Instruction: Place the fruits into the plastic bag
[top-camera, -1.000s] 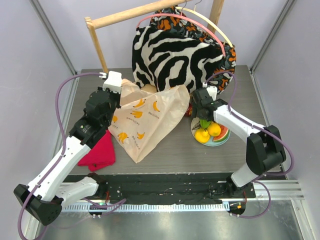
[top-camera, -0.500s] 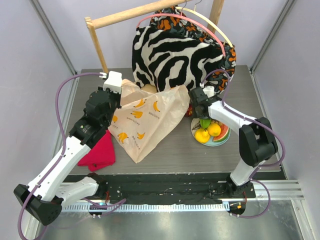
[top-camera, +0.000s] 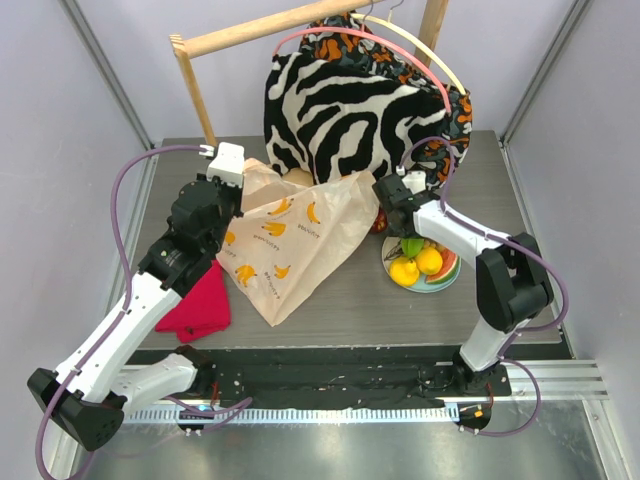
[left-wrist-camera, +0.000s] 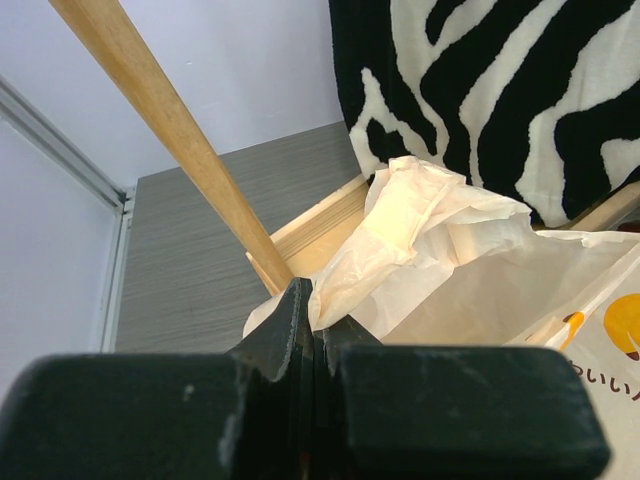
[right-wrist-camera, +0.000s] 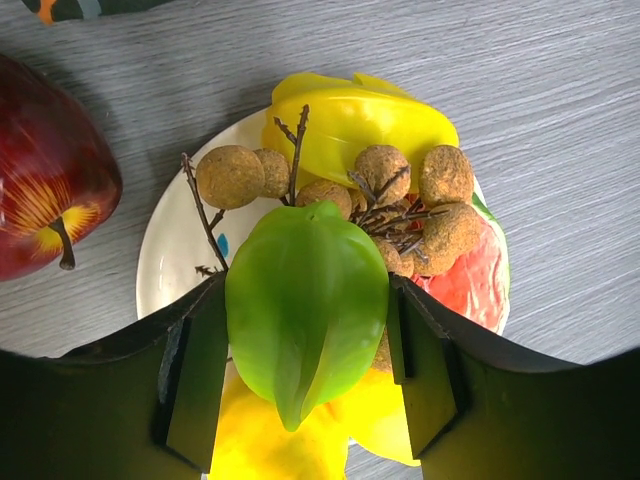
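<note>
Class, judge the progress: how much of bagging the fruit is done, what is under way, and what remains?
Done: the left claw pinches the plastic bag at its rim, but no fruit shows inside. In hand: the right claw grips the green fruit over the plate. Left: that fruit, the apple beside the plate, and the rest piled on it.

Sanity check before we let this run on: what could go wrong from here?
1. The right tool straddles the green fruit on the plate. The brown grape cluster and its twigs appear to lean against that fruit, so a lift may drag them along.
2. The left tool is shut on a thin fold of the plastic bag, which hangs from it in the top view. The fold may slip, or the mouth may be too narrow for the fruit.
</note>
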